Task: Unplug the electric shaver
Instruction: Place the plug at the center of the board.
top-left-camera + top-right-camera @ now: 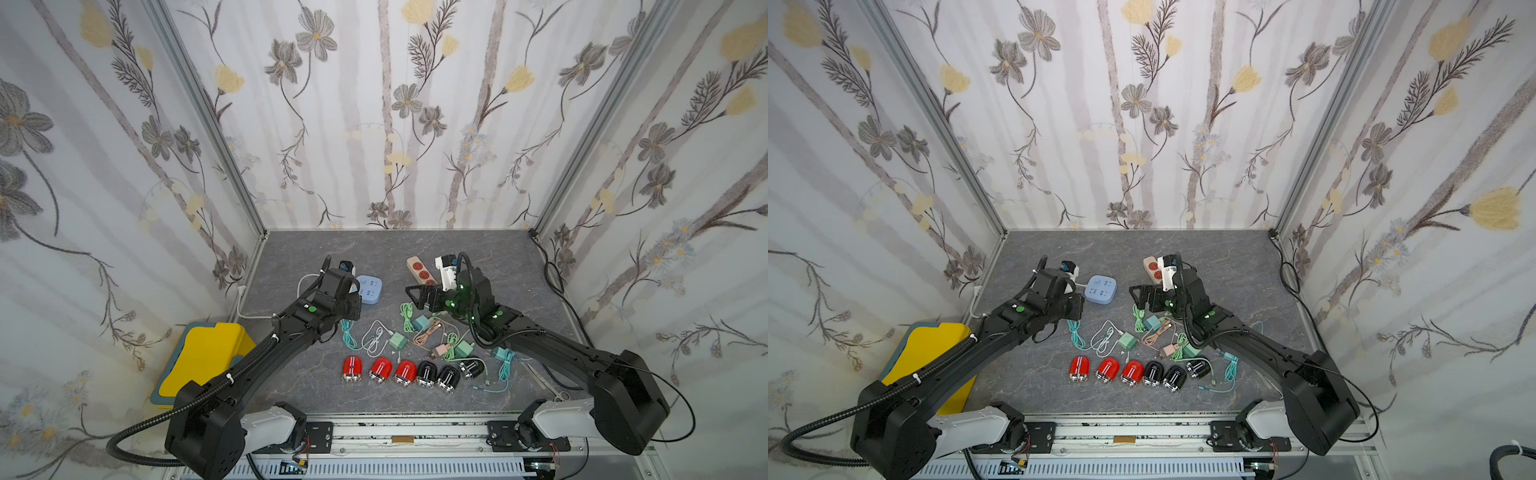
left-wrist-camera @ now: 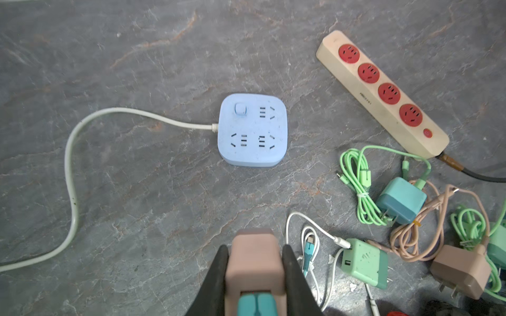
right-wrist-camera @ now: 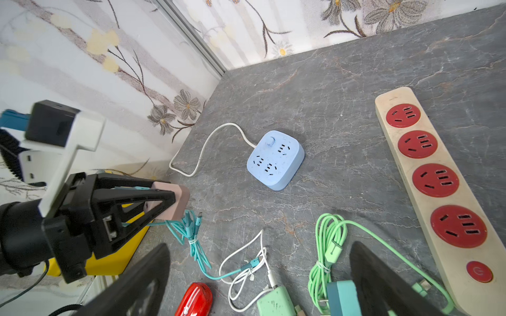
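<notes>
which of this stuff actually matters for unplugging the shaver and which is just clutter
Likely for the job:
- left gripper, shut on the pink plug adapter
- teal cable hanging from it
- blue square power strip, sockets all bare
- red shavers, black shavers

Lying about:
- beige power strip
- green adapter
- teal adapter
- green cables
- yellow-lidded box

In both top views the right arm (image 1: 478,291) covers one end of the cream plastic power strip with red sockets (image 1: 417,268). The left wrist view crops the dusty-pink plastic charger block (image 2: 254,273) clamped in the left gripper (image 2: 255,249). The right wrist view blurs and crops the right gripper (image 3: 260,246), and the edge cuts the glossy red rounded shaver (image 3: 195,299)
</notes>
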